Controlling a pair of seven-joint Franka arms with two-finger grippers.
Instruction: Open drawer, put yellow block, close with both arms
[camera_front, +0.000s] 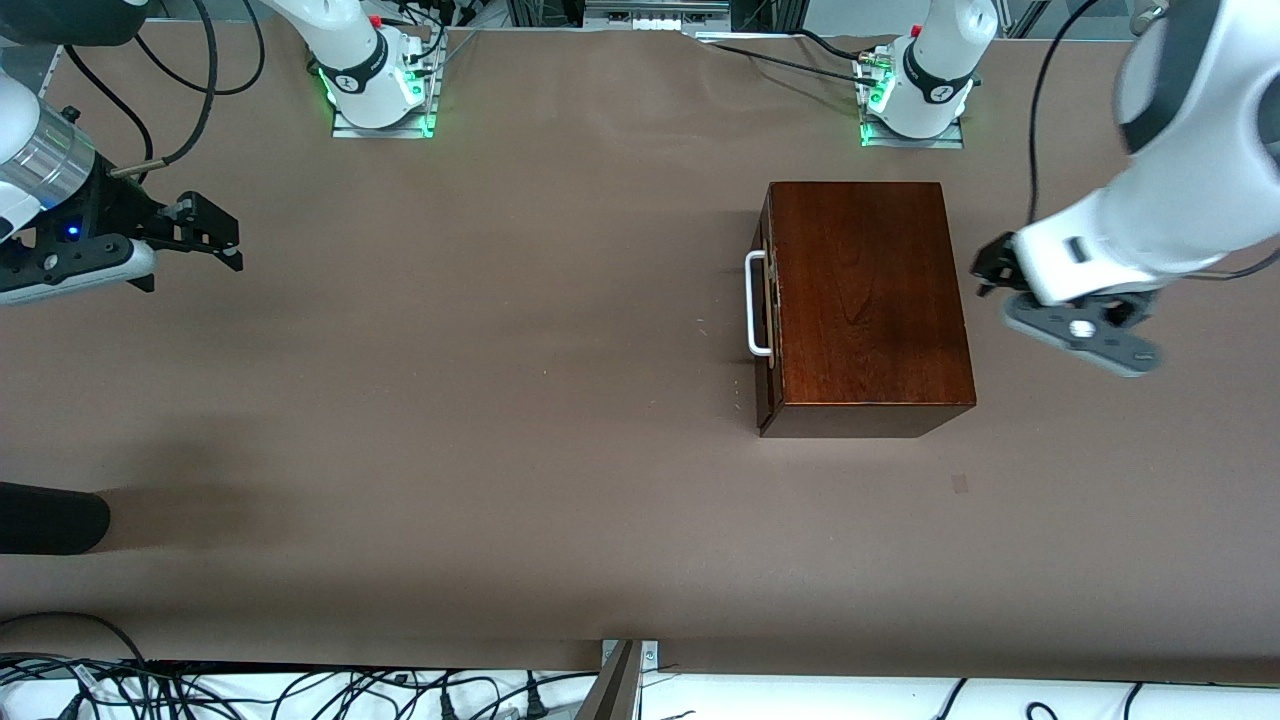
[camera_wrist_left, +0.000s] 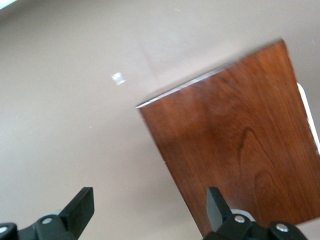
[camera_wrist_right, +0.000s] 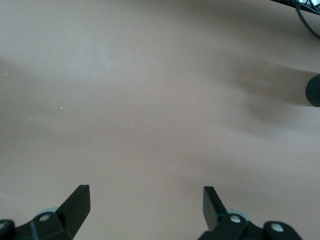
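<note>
A: Drawer (camera_front: 764, 330)?
B: Pushed in, flush in the dark mahogany box (camera_front: 868, 300). White bar handle (camera_front: 756, 304) faces the right arm's end of the table (camera_front: 500, 400). Box sits toward the left arm's end, just in front of the left arm's base (camera_front: 918, 95).

A: Yellow block?
B: Can't see it in any view.

A: Left gripper (camera_front: 990, 268)?
B: Up in the air just beside the box, on the side away from the handle. In the left wrist view its fingers (camera_wrist_left: 80, 209) are spread apart, nothing between them; the box top (camera_wrist_left: 240, 145) and bare table show underneath.

A: Right gripper (camera_front: 215, 235)?
B: Well apart from the box, over the right arm's end of the table. Fingers (camera_wrist_right: 77, 202) released wide, empty, only brown table under them.

A: Anything else?
B: Dark rounded object (camera_front: 50, 517) at the table edge at the right arm's end, nearer the front camera. Can't tell what it is.
</note>
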